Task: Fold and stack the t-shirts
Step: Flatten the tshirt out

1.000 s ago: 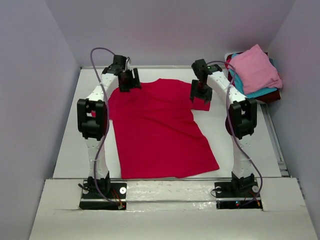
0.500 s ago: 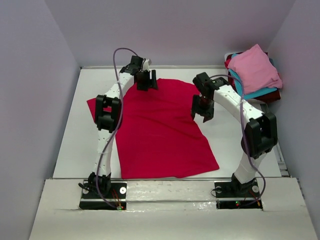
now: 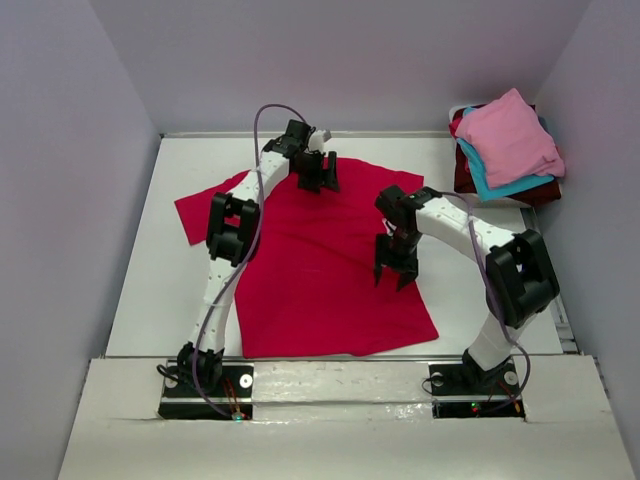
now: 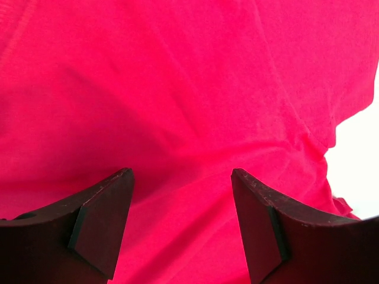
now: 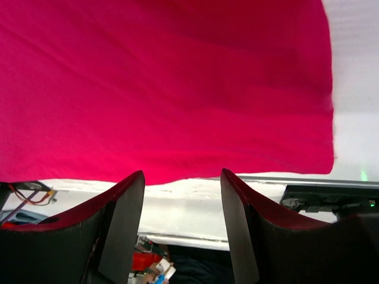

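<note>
A crimson-red t-shirt [image 3: 310,270] lies spread flat on the white table [image 3: 150,290], its left sleeve [image 3: 200,208] stretched out to the left. My left gripper [image 3: 318,183] hovers over the shirt's upper middle; in the left wrist view it [image 4: 180,174] stands open, with only red cloth [image 4: 177,89] beneath it. My right gripper [image 3: 392,281] hangs over the shirt's right side, pointing toward the near edge. Its jaws [image 5: 182,174] are open with nothing between them, and the shirt's hem [image 5: 177,168] shows beyond.
Folded shirts are stacked at the back right corner: light pink [image 3: 510,135] on top, teal-blue [image 3: 495,183] under it, dark maroon [image 3: 465,175] lowest. Grey walls close in on both sides and the back. The arm bases [image 3: 205,385] stand on the near ledge.
My left gripper has moved right, from the left shoulder to the upper middle. My right gripper has come down the right side toward the near edge, its jaws a little narrower.
</note>
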### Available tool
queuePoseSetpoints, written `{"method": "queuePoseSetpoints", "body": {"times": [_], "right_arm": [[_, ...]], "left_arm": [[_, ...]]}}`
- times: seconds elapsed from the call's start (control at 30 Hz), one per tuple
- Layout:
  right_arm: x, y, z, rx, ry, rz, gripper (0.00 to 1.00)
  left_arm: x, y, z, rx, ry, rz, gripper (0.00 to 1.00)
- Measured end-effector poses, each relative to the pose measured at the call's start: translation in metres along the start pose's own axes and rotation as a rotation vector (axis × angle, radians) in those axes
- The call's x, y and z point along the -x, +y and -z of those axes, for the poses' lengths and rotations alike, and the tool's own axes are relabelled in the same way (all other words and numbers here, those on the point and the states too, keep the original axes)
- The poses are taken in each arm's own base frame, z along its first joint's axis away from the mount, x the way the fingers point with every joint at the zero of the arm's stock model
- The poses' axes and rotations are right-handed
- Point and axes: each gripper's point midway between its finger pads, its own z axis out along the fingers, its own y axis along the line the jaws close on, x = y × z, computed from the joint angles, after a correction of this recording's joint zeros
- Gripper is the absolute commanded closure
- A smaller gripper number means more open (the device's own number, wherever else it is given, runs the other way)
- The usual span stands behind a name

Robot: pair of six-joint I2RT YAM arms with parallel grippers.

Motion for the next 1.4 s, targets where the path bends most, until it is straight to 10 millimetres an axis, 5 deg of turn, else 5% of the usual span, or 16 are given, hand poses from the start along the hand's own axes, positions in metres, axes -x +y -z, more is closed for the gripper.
{"method": "queuePoseSetpoints", "body": {"times": [0.37,0.87,1.4], "right_arm": [[-0.037,-0.008,-0.013,0.026,0.094,-0.037,0.4],[-0.045,0.004,-0.025,0.094,0.126,-0.037,0.39],[-0.058,0.001,-0.047,0.102,0.181,-0.039,0.37]], "left_arm": [[0.002,0.005,-0.007,-0.006,-0.003,-0.003,0.21],[0.01,0.026,-0.004,0.049,-0.033,0.025,0.21],[0.028,0.093,0.023,0.229,-0.117,0.126,0.21]]}}
